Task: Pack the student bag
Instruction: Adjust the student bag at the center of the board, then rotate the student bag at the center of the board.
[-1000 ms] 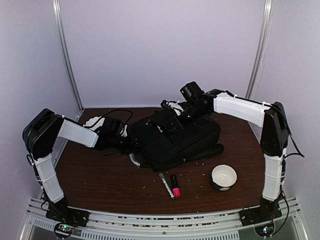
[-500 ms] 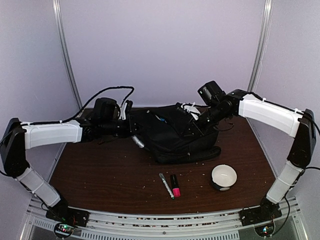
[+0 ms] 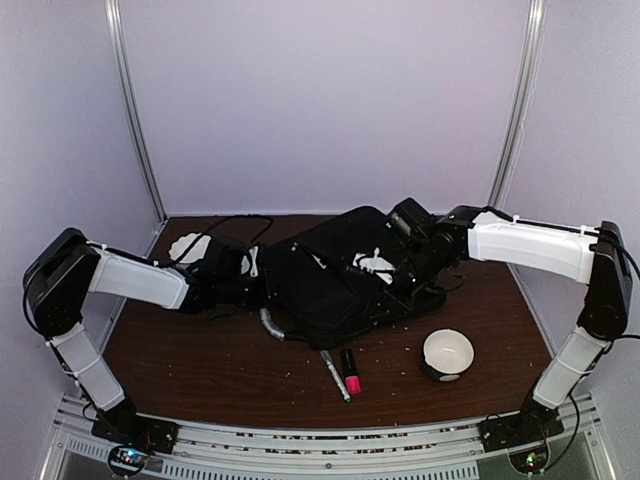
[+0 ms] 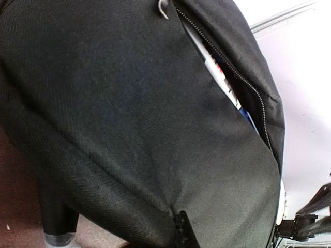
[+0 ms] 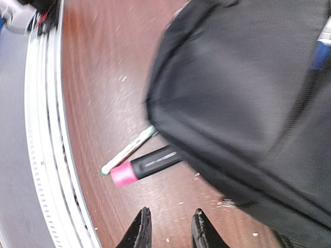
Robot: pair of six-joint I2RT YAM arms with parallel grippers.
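The student bag [image 3: 335, 275] is a large black backpack lying flat mid-table. My left gripper [image 3: 262, 287] is at its left edge. In the left wrist view the bag's fabric [image 4: 129, 113] fills the frame, and my left gripper [image 4: 181, 233] pinches a fold of it. An open zipper slot [image 4: 223, 77] shows white, red and blue items inside. My right gripper [image 3: 398, 292] is at the bag's right front. In the right wrist view it [image 5: 169, 230] is open and empty well above the table, beside the bag [image 5: 248, 77].
A pink-capped black marker [image 3: 350, 371] and a white pen [image 3: 333, 372] lie in front of the bag, their far ends partly under it; both show in the right wrist view, the marker [image 5: 147, 165] and the pen [image 5: 126, 151]. A white round object [image 3: 447, 353] sits front right. Crumbs dot the table [image 3: 200, 350].
Both arms have come down and the bag, lifted half a second ago, now lies flat on the table. The right gripper has come off the bag and moved to its front edge.
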